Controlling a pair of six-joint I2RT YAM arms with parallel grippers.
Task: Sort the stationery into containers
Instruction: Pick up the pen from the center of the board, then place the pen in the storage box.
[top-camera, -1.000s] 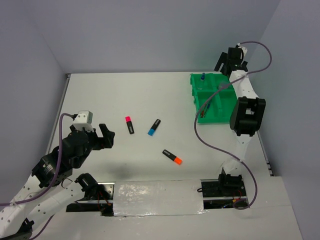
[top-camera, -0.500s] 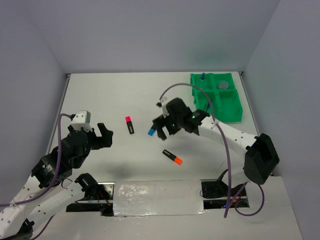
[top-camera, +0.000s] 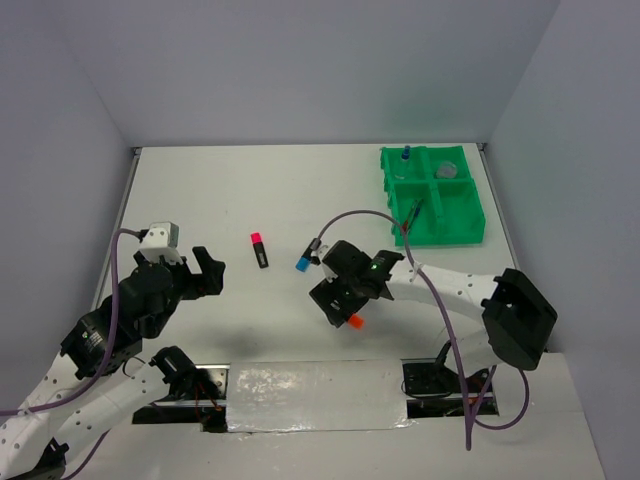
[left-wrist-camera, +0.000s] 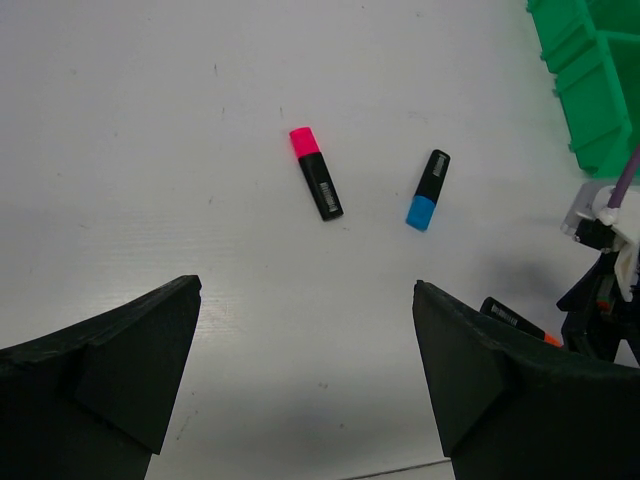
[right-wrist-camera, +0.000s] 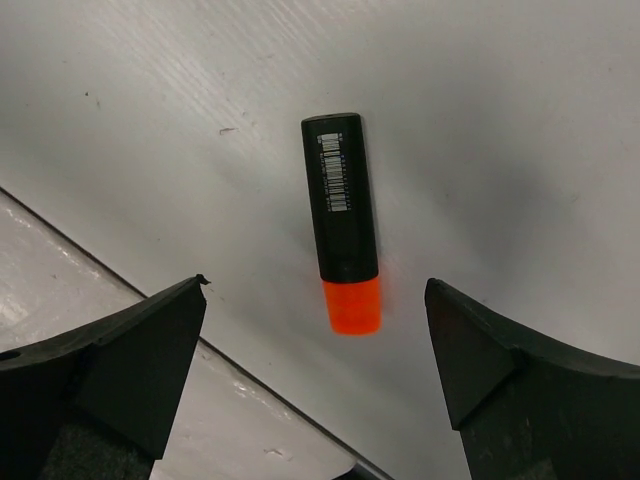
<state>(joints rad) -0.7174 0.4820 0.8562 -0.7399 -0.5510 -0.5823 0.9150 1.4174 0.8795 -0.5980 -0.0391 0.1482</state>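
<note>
The orange highlighter (right-wrist-camera: 342, 220) lies flat on the white table, orange end toward the near edge. My right gripper (right-wrist-camera: 315, 283) hovers open just above it, one finger on each side; from above only its orange tip (top-camera: 355, 322) shows under the gripper (top-camera: 343, 308). The blue highlighter (top-camera: 303, 262) and pink highlighter (top-camera: 259, 249) lie loose at mid-table. My left gripper (top-camera: 210, 272) stands open and empty at the left, well short of them (left-wrist-camera: 306, 283). The green tray (top-camera: 440, 240) at back right holds a blue-capped bottle (top-camera: 406, 155), a greyish tub (top-camera: 449, 169) and thin pens (top-camera: 410, 214).
A shiny taped strip (top-camera: 315, 395) runs along the near table edge, right below the orange highlighter (right-wrist-camera: 100, 340). The right arm's purple cable (top-camera: 400, 235) arcs between the tray and the gripper. Grey walls close in the back and both sides.
My right arm has swung from the tray to mid-table, then down and nearer, over the orange highlighter. The left arm has barely moved. All three highlighters lie where they were.
</note>
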